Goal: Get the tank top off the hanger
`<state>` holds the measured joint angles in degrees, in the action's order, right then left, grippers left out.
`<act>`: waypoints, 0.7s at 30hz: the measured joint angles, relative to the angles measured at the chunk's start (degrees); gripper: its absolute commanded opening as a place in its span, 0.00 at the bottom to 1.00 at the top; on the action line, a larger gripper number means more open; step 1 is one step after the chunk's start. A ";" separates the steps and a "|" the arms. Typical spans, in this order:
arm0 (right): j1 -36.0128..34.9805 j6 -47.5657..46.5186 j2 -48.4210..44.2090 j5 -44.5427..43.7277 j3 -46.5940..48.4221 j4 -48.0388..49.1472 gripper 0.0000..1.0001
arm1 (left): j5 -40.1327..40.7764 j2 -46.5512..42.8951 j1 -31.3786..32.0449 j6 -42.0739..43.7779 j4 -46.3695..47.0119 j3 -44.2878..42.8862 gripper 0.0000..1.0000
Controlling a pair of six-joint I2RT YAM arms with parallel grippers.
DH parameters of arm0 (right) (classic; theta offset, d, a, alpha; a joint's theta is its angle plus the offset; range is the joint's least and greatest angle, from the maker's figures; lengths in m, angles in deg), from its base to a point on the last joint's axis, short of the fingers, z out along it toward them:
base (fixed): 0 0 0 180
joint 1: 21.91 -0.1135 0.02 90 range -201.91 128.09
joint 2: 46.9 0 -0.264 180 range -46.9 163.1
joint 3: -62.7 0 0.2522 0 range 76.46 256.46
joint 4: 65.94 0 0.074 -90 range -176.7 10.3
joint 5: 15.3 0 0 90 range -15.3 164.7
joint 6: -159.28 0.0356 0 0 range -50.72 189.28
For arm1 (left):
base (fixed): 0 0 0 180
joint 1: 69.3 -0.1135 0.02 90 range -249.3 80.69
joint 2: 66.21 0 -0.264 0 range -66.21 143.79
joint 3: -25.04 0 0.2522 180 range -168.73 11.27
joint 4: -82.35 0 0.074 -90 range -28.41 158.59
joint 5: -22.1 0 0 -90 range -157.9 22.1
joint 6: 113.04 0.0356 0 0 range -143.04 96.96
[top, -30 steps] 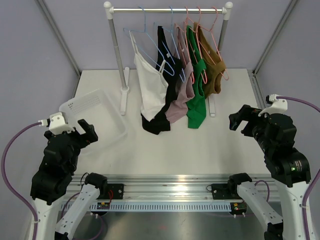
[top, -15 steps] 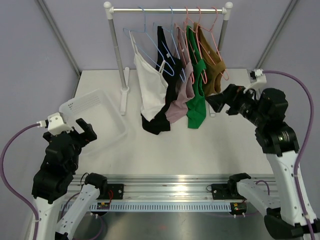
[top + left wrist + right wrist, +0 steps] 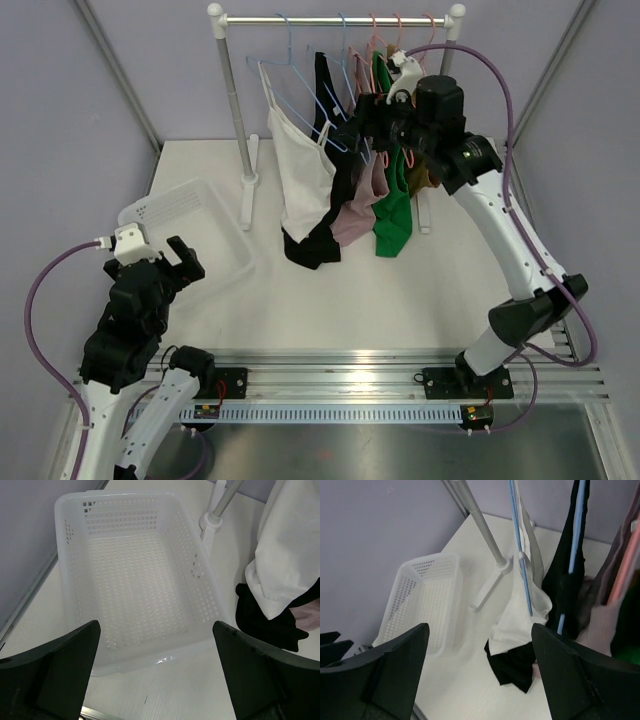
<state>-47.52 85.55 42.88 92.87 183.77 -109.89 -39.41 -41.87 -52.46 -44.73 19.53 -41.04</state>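
White tank top (image 3: pixel 520 617) hangs on a thin blue hanger (image 3: pixel 519 540), directly ahead of the right fingers (image 3: pixel 395 675) and towards the right side of the gap between them. A black tank top (image 3: pixel 567 590) hangs just to the right of that gap, overlapping the white one at the hem. Mauve, green and brown tops hang further right on the same rail (image 3: pixel 335 20). Which garment is intended cannot be told; the white one is best aligned.

Right fingers: spread wide apart, nothing between them, raised to hanger level and short of the fabric.

Left fingers (image 3: pixel 55 665): likewise wide apart and empty, well above the desk (image 3: pixel 400 290), with a white perforated basket (image 3: pixel 75 510) directly ahead of and below them.

Handling, as judged: the garment looks light, soft and limp, with narrow straps likely to slide along the smooth hanger and stretch before they resist. The hanger seems free to swing on the rail, so a sideways pull may move it rather than free the top.

Recommended hold: pinch one strap close to the hanger's shoulder, or gather body fabric just below the neckline.

Risk: snagging the adjacent black top, or unhooking the hanger.
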 measured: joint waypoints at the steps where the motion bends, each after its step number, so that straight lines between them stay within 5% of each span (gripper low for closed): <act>1: -1.09 -1.25 2.12 -1.27 2.36 -0.26 0.83 | -0.22 0.02 0.00 0.02 0.13 0.13 0.99; 8: -4.79 -8.79 20.04 -9.27 24.50 -4.57 0.66 | -2.10 0.02 0.00 0.07 1.22 0.44 0.99; 13: -4.72 -12.13 34.36 -11.72 43.15 -9.38 0.63 | -3.23 0.00 0.00 0.31 2.19 0.79 0.99; 17: -4.72 -13.42 37.29 -11.56 44.26 -9.92 0.60 | -4.28 0.00 -0.02 0.50 2.54 1.33 0.99; 21: -4.72 -14.43 37.88 -11.43 44.02 -9.84 0.30 | -5.14 0.00 -0.02 0.70 2.64 1.33 0.99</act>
<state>-52.24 71.13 80.76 81.44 227.79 -119.73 -44.55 -41.87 -52.49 -44.03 22.18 -39.71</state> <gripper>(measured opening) 0.423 0.988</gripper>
